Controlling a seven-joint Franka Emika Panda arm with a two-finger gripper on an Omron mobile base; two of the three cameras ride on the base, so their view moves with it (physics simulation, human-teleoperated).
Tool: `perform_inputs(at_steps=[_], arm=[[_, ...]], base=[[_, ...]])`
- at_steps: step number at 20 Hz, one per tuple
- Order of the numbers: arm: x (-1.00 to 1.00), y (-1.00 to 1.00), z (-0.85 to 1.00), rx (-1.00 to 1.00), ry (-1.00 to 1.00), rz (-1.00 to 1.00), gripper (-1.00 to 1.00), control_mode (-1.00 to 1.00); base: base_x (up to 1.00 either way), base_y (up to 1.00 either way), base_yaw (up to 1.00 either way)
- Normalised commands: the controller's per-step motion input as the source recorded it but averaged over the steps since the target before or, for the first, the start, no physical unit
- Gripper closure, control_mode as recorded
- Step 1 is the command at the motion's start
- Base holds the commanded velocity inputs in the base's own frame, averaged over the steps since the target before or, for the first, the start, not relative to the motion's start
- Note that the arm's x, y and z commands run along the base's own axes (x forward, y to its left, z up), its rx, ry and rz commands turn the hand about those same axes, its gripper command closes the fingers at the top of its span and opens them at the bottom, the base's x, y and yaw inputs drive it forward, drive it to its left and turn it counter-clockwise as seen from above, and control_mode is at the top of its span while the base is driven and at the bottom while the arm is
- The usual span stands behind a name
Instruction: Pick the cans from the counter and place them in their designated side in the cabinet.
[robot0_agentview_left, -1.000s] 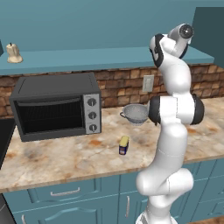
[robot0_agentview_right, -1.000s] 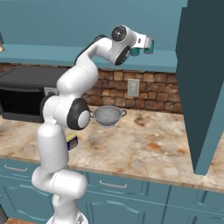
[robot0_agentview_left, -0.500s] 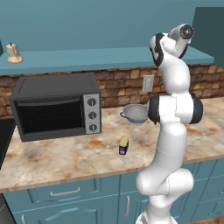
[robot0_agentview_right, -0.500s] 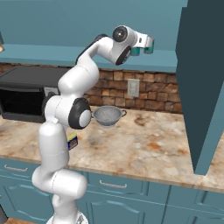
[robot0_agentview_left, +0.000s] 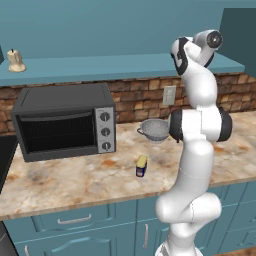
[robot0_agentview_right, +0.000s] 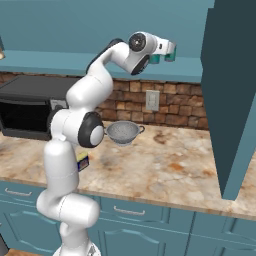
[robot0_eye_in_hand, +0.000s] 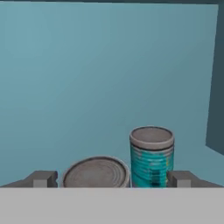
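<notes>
Teal can (robot0_eye_in_hand: 152, 157) shows a dull metal lid; colander (robot0_agentview_left: 154, 130) is perforated steel; counter (robot0_agentview_left: 75, 180) is glossy mottled stone.

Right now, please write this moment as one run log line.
gripper: open | teal can: upright on cabinet | blue can: on counter

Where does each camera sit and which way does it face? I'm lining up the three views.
Left base view: behind-left of the arm, facing microwave, blue can and colander; arm fills the right.
Right base view: behind-right, facing the counter; arm at left, gripper up at the cabinet.
Hand view: on the hand, facing the cabinet wall; open fingertips flank two cans, one a teal can.
Shared: both base views show colander, counter, arm.
</notes>
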Motion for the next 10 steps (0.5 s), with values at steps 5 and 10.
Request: perform_inputs(at_steps=[5,10], arm=[[-0.16,0.0,0.03,0.0,-0.1,0.0,-1.0,-1.0],[-0.37,0.0,0.0,0.01,-0.12,0.0,-1.0,-1.0]], base=[[0.0,0.0,0.0],[0.0,0.0,0.0]])
